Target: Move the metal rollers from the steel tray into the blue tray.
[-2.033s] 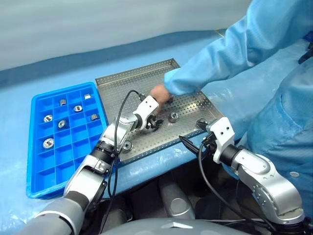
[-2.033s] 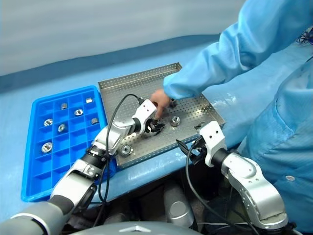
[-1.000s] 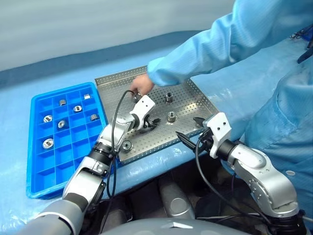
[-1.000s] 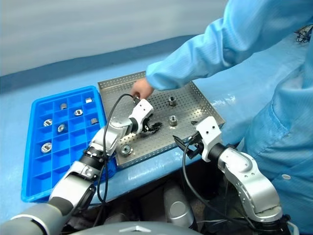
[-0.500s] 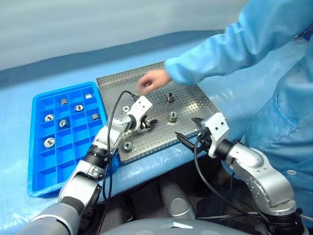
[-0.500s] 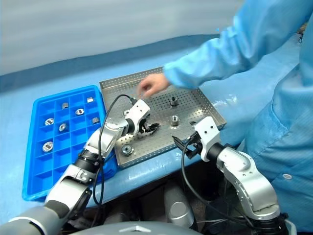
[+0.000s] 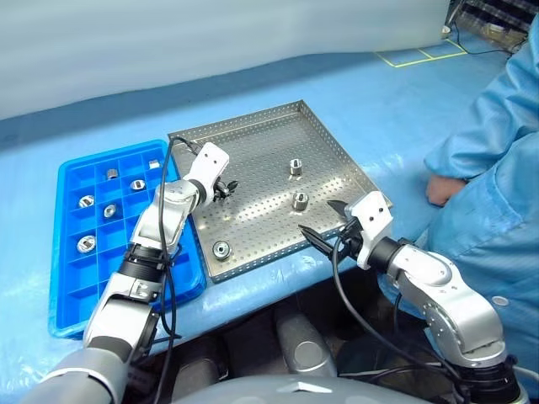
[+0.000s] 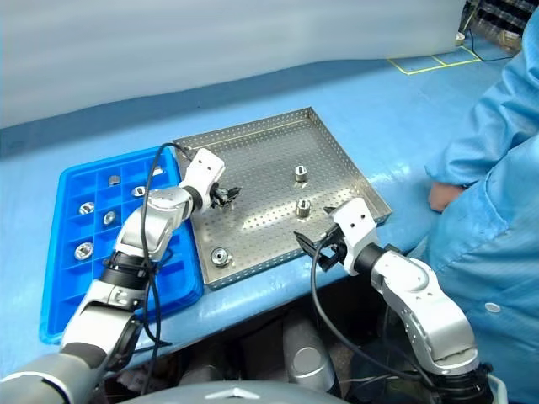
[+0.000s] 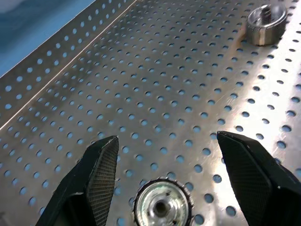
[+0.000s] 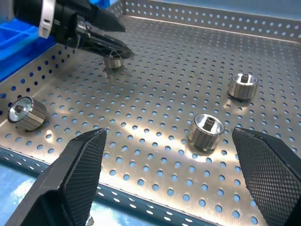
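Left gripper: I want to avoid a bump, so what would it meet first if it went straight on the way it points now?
Probably the roller lying between the open left gripper fingers on the steel tray; depth is uncertain.

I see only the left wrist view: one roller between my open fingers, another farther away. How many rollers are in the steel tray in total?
Observer: Four metal rollers lie in the steel tray, counting the one at the left gripper.
Operator: Is the person's hand near it?
Observer: No, the hand rests on the table, to the tray's right.
Operator: And the blue tray?
Observer: The blue tray holds at least six more; the arm hides some compartments.
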Available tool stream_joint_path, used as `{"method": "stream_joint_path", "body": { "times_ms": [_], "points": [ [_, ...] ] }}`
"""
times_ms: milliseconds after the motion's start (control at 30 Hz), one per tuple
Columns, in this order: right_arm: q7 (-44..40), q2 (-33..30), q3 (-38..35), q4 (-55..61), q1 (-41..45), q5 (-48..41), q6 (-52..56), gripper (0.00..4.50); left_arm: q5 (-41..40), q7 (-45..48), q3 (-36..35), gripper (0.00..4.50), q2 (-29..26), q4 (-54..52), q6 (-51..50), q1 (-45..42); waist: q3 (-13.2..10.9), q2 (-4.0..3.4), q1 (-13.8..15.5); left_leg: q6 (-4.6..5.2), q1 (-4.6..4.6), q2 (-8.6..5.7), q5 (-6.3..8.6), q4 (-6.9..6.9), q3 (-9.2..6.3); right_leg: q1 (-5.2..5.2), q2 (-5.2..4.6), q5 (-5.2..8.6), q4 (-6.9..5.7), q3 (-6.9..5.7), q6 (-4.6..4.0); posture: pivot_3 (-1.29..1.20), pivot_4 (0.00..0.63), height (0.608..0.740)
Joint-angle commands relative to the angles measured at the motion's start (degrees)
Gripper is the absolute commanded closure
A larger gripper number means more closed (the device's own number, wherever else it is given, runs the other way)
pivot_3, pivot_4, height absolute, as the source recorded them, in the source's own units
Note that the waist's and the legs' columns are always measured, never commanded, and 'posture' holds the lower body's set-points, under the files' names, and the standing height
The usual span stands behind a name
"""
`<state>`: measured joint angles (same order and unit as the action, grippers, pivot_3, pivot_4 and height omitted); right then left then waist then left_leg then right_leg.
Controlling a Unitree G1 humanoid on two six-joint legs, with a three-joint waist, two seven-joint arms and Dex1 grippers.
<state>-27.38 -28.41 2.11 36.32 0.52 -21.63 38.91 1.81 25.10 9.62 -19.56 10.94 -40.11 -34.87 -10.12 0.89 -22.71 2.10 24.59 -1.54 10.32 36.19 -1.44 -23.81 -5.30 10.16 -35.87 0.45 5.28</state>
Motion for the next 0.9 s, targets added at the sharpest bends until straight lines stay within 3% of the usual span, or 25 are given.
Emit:
{"method": "stream_joint_path", "body": {
  "times_ms": [33, 367, 467, 600, 900],
  "points": [
    [-2.8, 1.2, 0.2, 2.5, 0.9, -3.5, -2.4, 0.00, 1.2, 0.8, 1.3, 0.89, -1.3, -2.8, -2.6, -0.1, 0.0, 0.00, 0.1, 0.00, 0.00, 0.01, 0.00, 0.00, -0.01, 0.00, 0.01, 0.00, 0.00, 0.00, 0.00, -0.40, 0.150, 0.740],
    [-2.0, 2.8, 3.0, 1.5, 1.7, -2.7, -3.6, 0.00, 2.7, 0.8, 3.3, 0.89, -1.5, 2.1, -4.5, -0.7, 0.0, 0.00, 0.3, -0.01, -0.03, 0.01, 0.01, -0.02, -0.01, -0.01, 0.01, 0.01, -0.01, 0.03, -0.01, -0.39, 0.150, 0.740],
    [-1.8, 2.8, 3.1, 1.5, 1.7, -2.5, -3.7, 0.00, 2.3, 0.3, 2.7, 1.49, -0.4, 4.1, -4.9, -1.1, 0.0, 0.00, 0.3, -0.02, -0.06, 0.01, 0.01, -0.02, -0.01, 0.02, 0.00, 0.01, -0.01, 0.03, -0.01, -0.39, 0.150, 0.740],
    [-1.3, 3.0, 3.0, 1.6, 1.8, -2.4, -3.6, 0.00, 2.1, 0.7, 2.7, 2.74, -0.1, 3.9, -5.1, -1.6, 0.0, 0.00, 0.3, -0.03, -0.07, 0.00, 0.01, -0.01, -0.01, 0.03, -0.01, 0.00, -0.01, 0.04, 0.00, -0.40, 0.150, 0.740],
    [-0.9, 3.1, 3.7, 1.2, 2.2, -2.1, -3.6, 0.00, 1.4, -0.5, 0.8, 2.75, 0.5, 4.0, -4.0, -1.7, 0.0, 0.00, 0.4, -0.03, -0.08, 0.00, 0.02, -0.01, 0.01, 0.02, -0.01, 0.00, -0.02, 0.05, 0.01, -0.40, 0.150, 0.740]
  ]
}}
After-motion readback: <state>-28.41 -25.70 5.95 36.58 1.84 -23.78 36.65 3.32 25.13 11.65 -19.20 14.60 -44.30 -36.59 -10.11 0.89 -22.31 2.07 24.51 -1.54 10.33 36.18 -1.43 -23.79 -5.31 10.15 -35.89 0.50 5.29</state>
